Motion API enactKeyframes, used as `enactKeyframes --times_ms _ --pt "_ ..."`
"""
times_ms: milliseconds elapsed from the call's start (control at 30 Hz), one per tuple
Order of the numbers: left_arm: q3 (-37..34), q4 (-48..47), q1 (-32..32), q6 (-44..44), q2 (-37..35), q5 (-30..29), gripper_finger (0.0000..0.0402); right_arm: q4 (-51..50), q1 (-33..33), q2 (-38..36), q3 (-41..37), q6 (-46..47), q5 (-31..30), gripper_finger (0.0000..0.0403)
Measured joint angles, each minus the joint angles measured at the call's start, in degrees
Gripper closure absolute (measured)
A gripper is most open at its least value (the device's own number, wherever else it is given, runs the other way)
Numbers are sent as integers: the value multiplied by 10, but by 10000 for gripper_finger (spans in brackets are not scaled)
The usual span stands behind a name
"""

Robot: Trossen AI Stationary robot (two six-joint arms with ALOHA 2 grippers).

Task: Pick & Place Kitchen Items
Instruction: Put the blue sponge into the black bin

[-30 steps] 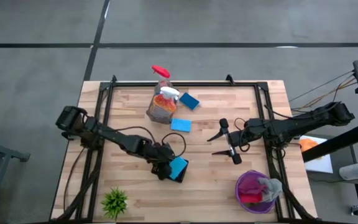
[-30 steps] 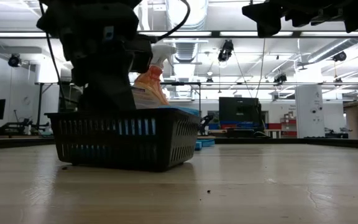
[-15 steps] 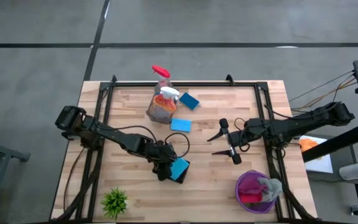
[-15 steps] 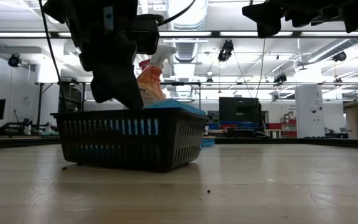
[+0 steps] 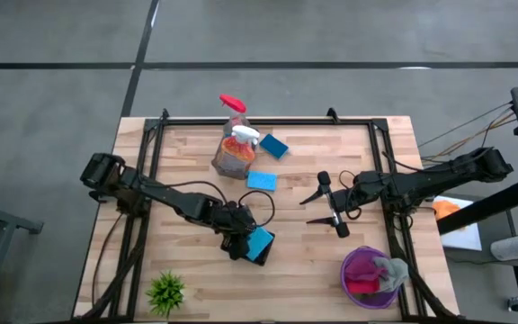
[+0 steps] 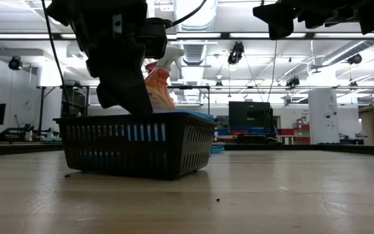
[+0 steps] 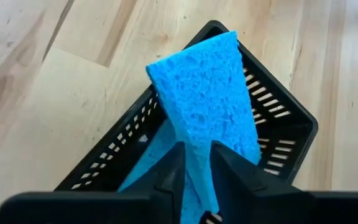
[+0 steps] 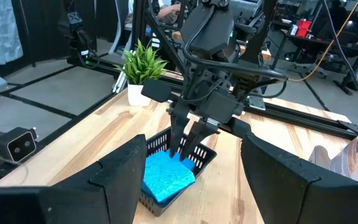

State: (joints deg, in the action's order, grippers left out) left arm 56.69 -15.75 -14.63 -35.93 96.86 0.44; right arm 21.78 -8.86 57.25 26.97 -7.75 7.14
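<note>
Pinched between our left gripper's [image 7: 196, 163] fingers [image 7: 169, 171] we see a blue sponge [image 7: 207, 112], its free end tilted over the black basket [image 7: 278, 134] just beyond the fingertips. Farther right, our right gripper [image 5: 317, 209] hangs with fingers [image 8: 120, 177] spread wide and empty, well apart from that basket.

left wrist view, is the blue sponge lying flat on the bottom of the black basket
No: the blue sponge stands on edge, pinched between the left claw fingers, sticking up over the black basket rim.
</note>
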Motion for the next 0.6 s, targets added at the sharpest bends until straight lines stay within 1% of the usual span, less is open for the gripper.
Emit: enactKeyframes --times_ms 200,267,300,333,400,600 --pt "0 0 1 2 0 0 391 0 0 0 0 0 0 149" --pt "0 0 1 2 0 0 396 0 0 0 0 0 0 149" --pt "0 0 1 2 0 2 392 0 0 0 0 0 0 149" --pt "0 1 1 2 0 7 383 0 0 0 0 0 0 149" --pt "0 6 1 2 0 17 352 0 0 0 0 0 0 149" --pt "0 29 1 1 0 22 225 0 0 0 0 0 0 149"
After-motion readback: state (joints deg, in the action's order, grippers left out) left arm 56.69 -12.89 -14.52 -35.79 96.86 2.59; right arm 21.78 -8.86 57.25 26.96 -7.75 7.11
